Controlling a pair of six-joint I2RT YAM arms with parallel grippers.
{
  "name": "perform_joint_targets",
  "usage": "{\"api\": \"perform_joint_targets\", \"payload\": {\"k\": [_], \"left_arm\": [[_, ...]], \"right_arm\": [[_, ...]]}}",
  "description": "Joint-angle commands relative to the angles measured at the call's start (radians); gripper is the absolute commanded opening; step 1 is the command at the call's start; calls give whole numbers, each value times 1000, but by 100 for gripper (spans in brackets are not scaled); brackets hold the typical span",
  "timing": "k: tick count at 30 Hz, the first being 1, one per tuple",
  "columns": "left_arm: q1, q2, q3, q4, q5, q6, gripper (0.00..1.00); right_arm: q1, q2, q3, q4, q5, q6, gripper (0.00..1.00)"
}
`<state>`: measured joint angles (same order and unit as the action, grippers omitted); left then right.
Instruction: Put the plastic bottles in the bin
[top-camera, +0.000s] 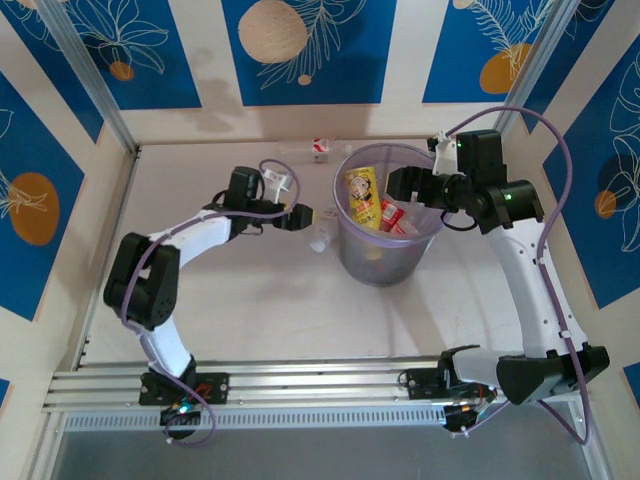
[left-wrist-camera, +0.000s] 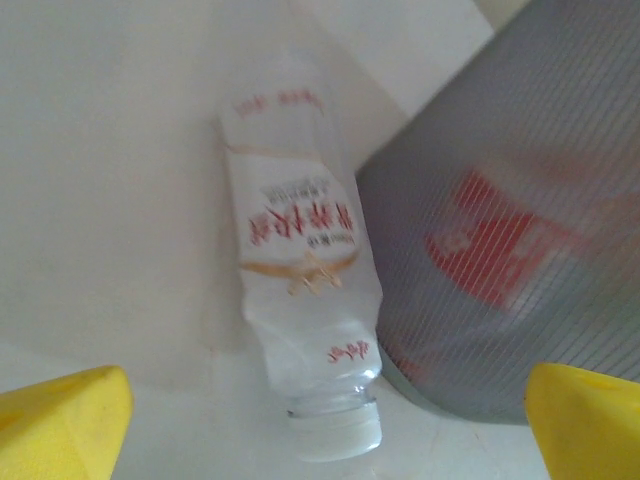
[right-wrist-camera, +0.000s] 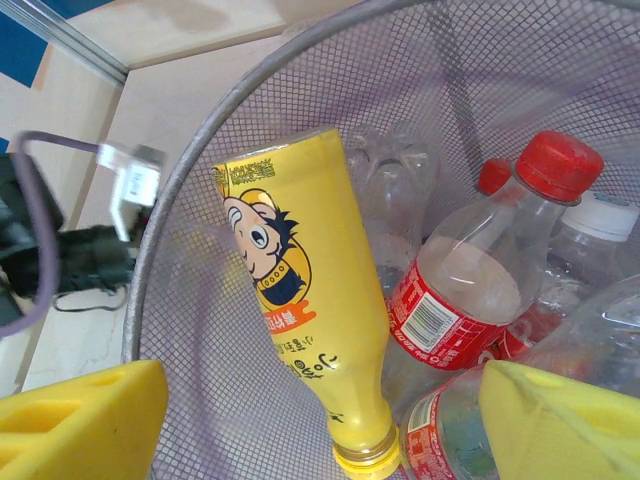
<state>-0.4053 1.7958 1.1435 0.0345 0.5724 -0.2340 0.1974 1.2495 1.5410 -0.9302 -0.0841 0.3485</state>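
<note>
The mesh-walled bin (top-camera: 352, 250) stands mid-table and holds a yellow bottle (top-camera: 362, 196) and red-labelled bottles (top-camera: 396, 216). My right gripper (top-camera: 398, 185) hangs open over the bin's mouth. From the right wrist I look down on the yellow bottle (right-wrist-camera: 300, 300) and a red-capped bottle (right-wrist-camera: 470, 290) below the open, empty gripper (right-wrist-camera: 320, 430). A clear white-capped bottle (top-camera: 320, 241) lies on the table against the bin's left side. My left gripper (top-camera: 303, 214) is open just above it; in its wrist view the bottle (left-wrist-camera: 300, 280) lies between the fingertips (left-wrist-camera: 60, 425), untouched, beside the bin (left-wrist-camera: 520, 250).
Another red-labelled clear bottle (top-camera: 318, 150) lies at the back by the wall, behind the bin. The left arm's cable (top-camera: 275, 172) loops near its wrist. Bare tabletop stretches in front of the bin and to the left.
</note>
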Motion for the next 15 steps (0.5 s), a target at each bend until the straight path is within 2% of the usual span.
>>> {"api": "perform_joint_targets", "payload": {"k": [1,6,10,15], "left_arm": [[-39,76,47,-21,38,-21,100],[-62,132,58,49,40,-88,100],[-87,168,64,46,6,-79,100],[-108,191,93,-25,-118,-48,100]], "right_arm": [[6,-9,34,-12,10,-15,81],[7,-17,33,-17,19,-17,81],[3,-22,23,-15,23,-17,81],[5,-22,24,-10,11,-10,81]]}}
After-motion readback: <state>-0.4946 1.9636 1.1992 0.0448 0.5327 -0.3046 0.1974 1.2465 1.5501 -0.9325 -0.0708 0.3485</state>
